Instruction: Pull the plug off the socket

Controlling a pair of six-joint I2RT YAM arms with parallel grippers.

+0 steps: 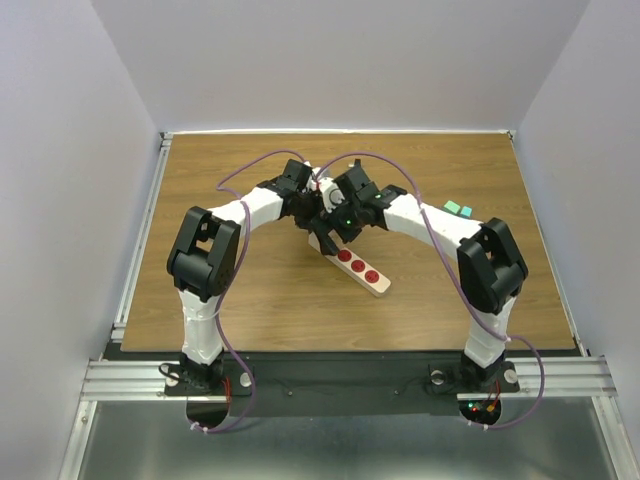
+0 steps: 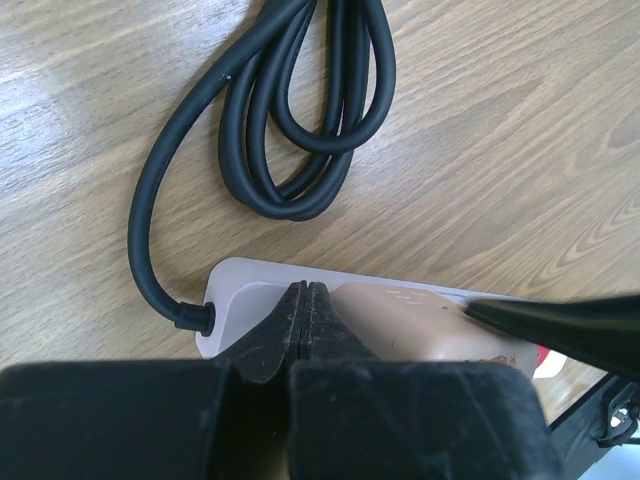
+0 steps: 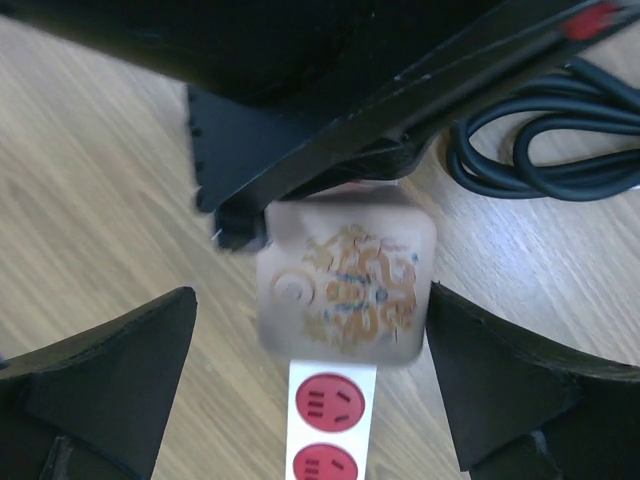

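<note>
Beige plug (image 3: 345,290) sits in the end outlet of the socket (image 1: 360,268), mid-surface (image 1: 250,290). Your left fingers (image 2: 275,340), pinched together, bear down by the black cord (image 2: 160,260). Right fingers (image 3: 110,365) gape wide either side of the plug: close squarely, then pull straight up, no twisting.

There is one socket (image 1: 366,273) on one table (image 1: 250,305), and three red outlets (image 1: 358,267) can be counted on it in the top view. There is also one plug (image 3: 345,290) and one black cord (image 2: 300,130). Two arms (image 1: 215,250) are seen, and two small green things (image 1: 458,208) near the table's right edge.
</note>
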